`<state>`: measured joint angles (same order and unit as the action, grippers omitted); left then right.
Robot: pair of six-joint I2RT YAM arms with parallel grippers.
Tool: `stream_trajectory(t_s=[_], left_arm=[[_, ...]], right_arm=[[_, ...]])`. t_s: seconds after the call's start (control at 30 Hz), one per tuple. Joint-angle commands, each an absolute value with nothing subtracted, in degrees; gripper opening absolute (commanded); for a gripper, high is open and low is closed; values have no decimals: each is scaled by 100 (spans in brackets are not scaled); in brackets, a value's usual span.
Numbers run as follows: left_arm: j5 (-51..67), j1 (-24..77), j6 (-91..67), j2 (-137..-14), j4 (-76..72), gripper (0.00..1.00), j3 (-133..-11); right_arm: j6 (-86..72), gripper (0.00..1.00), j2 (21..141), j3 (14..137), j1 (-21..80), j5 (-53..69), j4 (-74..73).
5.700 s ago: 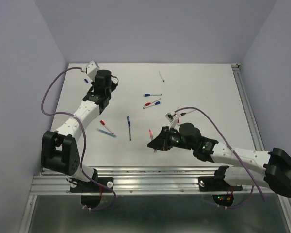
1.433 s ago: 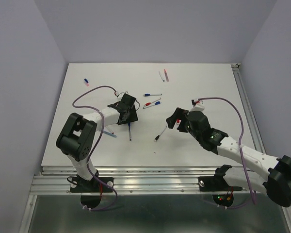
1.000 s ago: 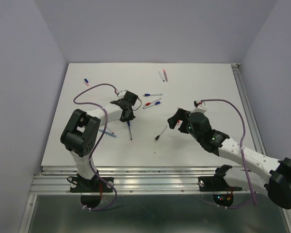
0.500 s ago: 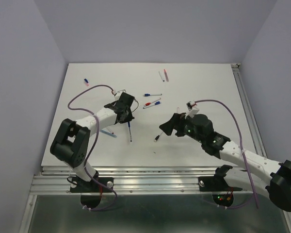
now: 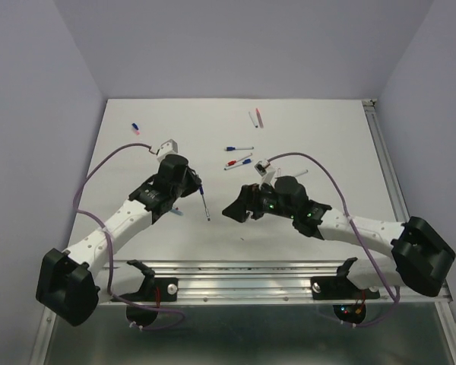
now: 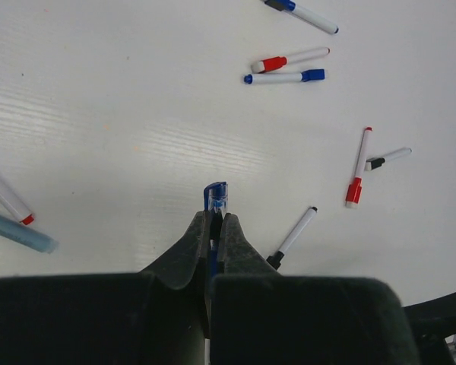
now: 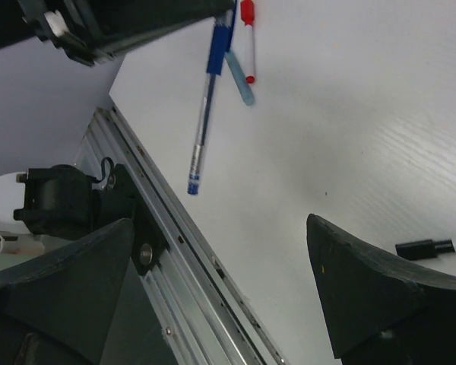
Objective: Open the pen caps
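Lavender walls are set round a white surface (image 5: 327,137). The left end effector (image 6: 215,220) is clamped shut on a blue pen (image 7: 204,114), which is held clear of the surface with its long axis slanted toward the near rail. Its blue cap (image 6: 216,196) appears to sit at the left fingertips. The right end effector (image 5: 234,211) is spread wide and empty just right of the pen's free end. Other capped pens (image 5: 239,161) are left lying farther back.

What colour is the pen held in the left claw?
The pen is blue with a paler lower barrel, clearest in the right wrist view.
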<state>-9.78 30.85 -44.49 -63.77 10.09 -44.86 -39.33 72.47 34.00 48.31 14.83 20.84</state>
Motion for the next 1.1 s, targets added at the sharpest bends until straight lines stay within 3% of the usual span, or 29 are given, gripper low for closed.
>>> stream_trajectory(t_s=[0.0, 0.13, 0.43, 0.63, 0.8, 0.87, 0.9, 0.93, 0.97, 1.07], left_arm=[[-932, 3164, -4851, -6117, 932, 0, -4360], [-940, 3190, -5071, -5942, 914, 0, -4298], [-1037, 3208, -5317, -5748, 923, 0, -4236], [-1002, 3226, -5405, -5669, 914, 0, -4192], [-1055, 3243, -5493, -5537, 897, 0, -4166], [-1116, 3234, -5519, -5502, 896, 0, -4157], [-1125, 3234, -5528, -5519, 879, 0, -4140], [-1134, 3243, -5511, -5537, 870, 0, -4148], [-1186, 3234, -5502, -5555, 870, 0, -4140], [-1588, 3234, -5423, -5730, 826, 0, -4183]], right_arm=[[-3403, 100, 7672, 4778, 5062, 1108, 2014], [-2919, 100, 8382, 5578, 5282, 642, 1311], [-2812, 98, 8982, 5889, 5432, 624, 1230], [-2830, 88, 9272, 6091, 5519, 729, 1283], [-2821, 62, 9536, 6319, 5563, 817, 1327], [-2821, 46, 9615, 6398, 5581, 809, 1344], [-2821, 30, 9624, 6407, 5598, 800, 1362], [-2821, 20, 9615, 6399, 5607, 809, 1406], [-2813, 1, 9615, 6372, 5616, 835, 1476], [-2716, 1, 9536, 6328, 5686, 984, 1477]])
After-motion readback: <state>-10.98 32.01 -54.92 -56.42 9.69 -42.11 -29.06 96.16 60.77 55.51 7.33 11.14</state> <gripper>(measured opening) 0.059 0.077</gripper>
